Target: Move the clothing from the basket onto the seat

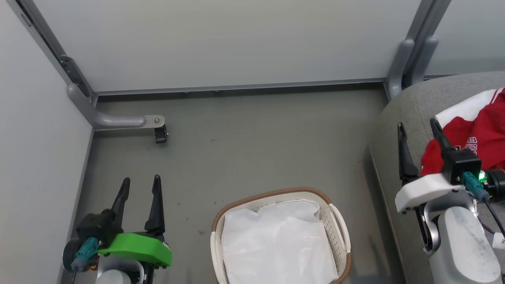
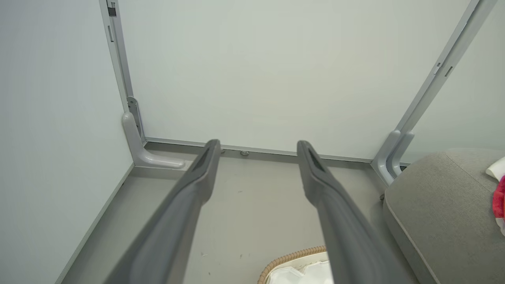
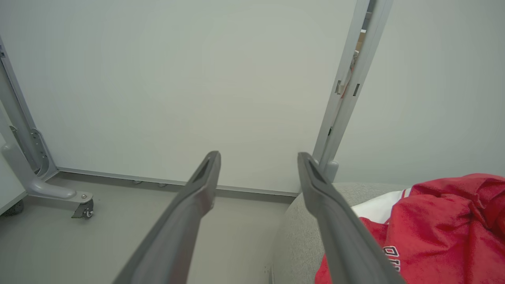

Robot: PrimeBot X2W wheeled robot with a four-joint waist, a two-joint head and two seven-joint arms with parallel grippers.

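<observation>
As the basket [image 1: 272, 193] looks bare, clothes [image 1: 485, 126]: right of it, on the seat [image 1: 410, 106].
Nearer: right gripper [image 1: 417, 123], fingers apart, empty.
Left gripper [image 1: 141, 179]: apart too.

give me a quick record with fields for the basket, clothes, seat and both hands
basket: on the floor, white liner inside, no clothes in the part in view
seat: grey, right of the basket
clothes: red and white, piled on the seat
left hand: open, empty, over the floor left of the basket
right hand: open, empty, over the seat's edge near the clothes
task: looks unfinished
</observation>
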